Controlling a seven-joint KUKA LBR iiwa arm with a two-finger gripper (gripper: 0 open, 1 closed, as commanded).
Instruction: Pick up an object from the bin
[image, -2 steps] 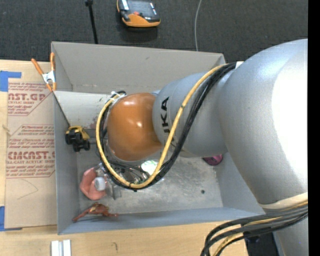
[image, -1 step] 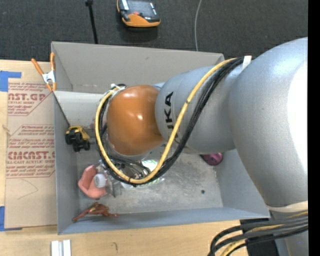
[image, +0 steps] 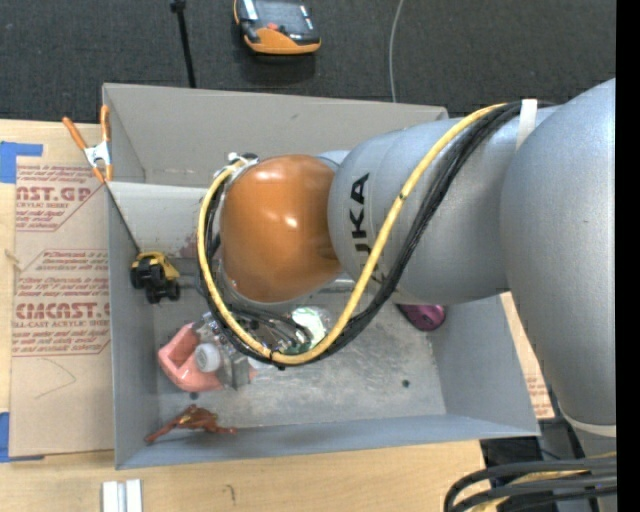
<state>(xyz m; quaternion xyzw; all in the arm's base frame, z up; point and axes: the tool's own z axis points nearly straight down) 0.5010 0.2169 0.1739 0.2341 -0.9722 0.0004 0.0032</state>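
My gripper (image: 232, 366) reaches down at the bin's lower left, under the orange dome of the wrist. Right against its left side lies a pink rounded thing (image: 180, 358); a small white cap-like part (image: 207, 356) sits where the two meet. Whether the pink thing is held I cannot tell. A thin orange-red thing (image: 190, 424) lies below them along the bin's front wall. A pale white-green round thing (image: 308, 325) peeks out from under the cables just to the gripper's right.
A small yellow-and-black thing (image: 154, 275) rests by the left wall. A purple thing (image: 425, 316) shows at the right, half under the arm. The arm and its cables hide the bin's middle and back.
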